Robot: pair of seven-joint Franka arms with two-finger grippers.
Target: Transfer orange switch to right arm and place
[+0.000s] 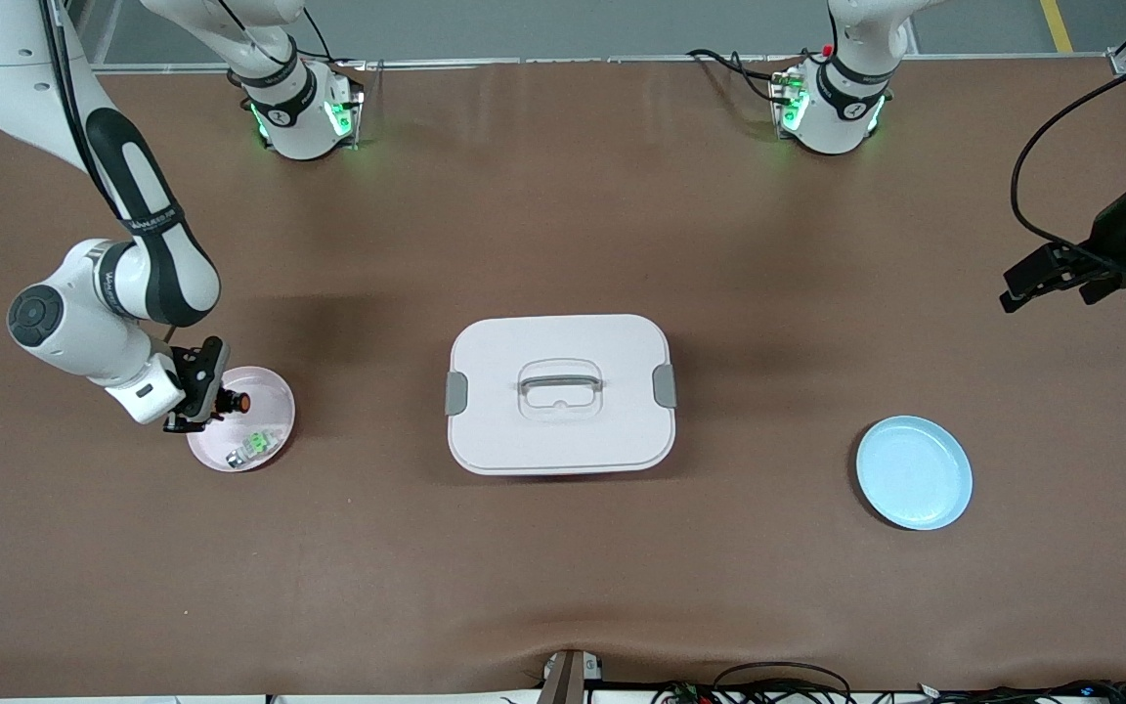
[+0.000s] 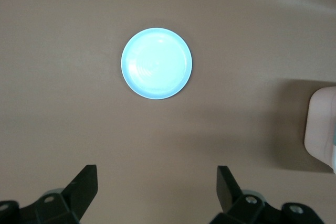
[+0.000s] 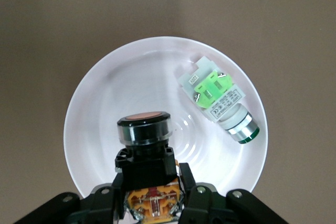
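Right wrist view: shows the orange switch (image 3: 144, 145) close up, which the front view gives only as a small dark shape with an orange dot
Orange switch: round orange cap in a glossy black ring, black body, yellow-orange contact block at its base; held over the pink plate (image 3: 105, 87)
Right gripper (image 3: 152, 195): clenched on the base of the orange switch, over the pink plate at the right arm's end of the table
Green switch (image 3: 219, 99): white and bright green block with a silver, green-tipped barrel, lying on its side in the pink plate
Pink plate: round, smooth, shallow, with faint rings at its middle
Left wrist view: shows the left gripper (image 2: 157, 187) released, its two black fingers wide apart over bare table
Blue plate (image 1: 913, 472): round, pale, glossy, at the left arm's end
Front view: alone shows the whole white box (image 1: 560, 393), rounded, with grey side clips and a clear handle, between the two plates
Table (image 1: 563, 587): matte brown cover
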